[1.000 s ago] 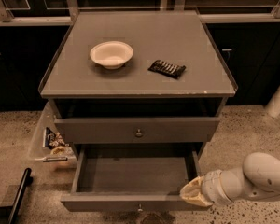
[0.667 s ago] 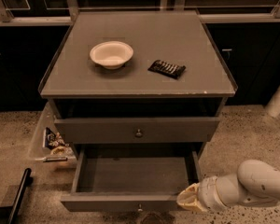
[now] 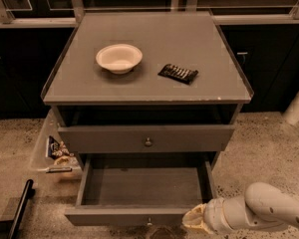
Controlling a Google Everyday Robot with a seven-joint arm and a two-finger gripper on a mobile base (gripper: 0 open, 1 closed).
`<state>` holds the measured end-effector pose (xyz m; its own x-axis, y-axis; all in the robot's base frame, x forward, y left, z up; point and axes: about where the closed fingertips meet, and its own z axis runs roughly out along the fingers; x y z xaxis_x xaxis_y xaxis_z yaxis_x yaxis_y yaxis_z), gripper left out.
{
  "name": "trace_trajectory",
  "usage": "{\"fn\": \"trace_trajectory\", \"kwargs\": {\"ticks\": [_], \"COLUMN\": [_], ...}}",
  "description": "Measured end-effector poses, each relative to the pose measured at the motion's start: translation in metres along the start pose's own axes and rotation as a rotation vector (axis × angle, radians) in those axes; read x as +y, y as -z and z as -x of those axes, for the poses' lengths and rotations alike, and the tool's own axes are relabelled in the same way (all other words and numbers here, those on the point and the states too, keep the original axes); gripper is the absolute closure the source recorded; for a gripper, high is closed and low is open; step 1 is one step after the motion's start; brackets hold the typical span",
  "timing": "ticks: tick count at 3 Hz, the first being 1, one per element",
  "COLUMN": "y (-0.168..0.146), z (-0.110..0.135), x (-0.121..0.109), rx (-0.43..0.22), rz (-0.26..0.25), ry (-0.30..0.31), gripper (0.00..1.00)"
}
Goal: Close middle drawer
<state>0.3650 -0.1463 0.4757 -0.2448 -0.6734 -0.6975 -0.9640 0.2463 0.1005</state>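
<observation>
The grey wooden cabinet (image 3: 144, 86) stands in the middle of the camera view. Its middle drawer (image 3: 139, 215) is pulled far out, with an empty deep tray (image 3: 142, 185) and a small round knob (image 3: 149, 221) on its low front. The taller-fronted drawer (image 3: 147, 138) above it sticks out only slightly. My gripper (image 3: 193, 220) is at the bottom right, at the right end of the middle drawer's front, on a white arm (image 3: 269, 210) coming in from the right. The lowest drawer is hidden under the open one.
A white bowl (image 3: 118, 58) and a dark snack packet (image 3: 178, 73) lie on the cabinet top. A clear bin with snack bags (image 3: 55, 151) sits on the floor left of the cabinet. A black bar (image 3: 20, 208) lies at the bottom left. Dark cabinets line the back wall.
My gripper has moved down and a little left along the drawer's right front corner. The middle drawer stands as far out as before.
</observation>
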Motion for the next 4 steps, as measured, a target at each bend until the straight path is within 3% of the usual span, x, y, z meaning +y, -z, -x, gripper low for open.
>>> {"fn": "trace_trajectory", "kwargs": {"ticks": [2,3,4], "y": [-0.025,-0.033,-0.038], "z": [-0.033,-0.057,-0.069], "x": [-0.028,-0.036,-0.033], "rx": [0.075,0.119,0.123], "rz": [-0.081,-0.119,-0.145], "ry": [0.052,0.032,0.007], "gripper": [1.00,1.00,1.00]}}
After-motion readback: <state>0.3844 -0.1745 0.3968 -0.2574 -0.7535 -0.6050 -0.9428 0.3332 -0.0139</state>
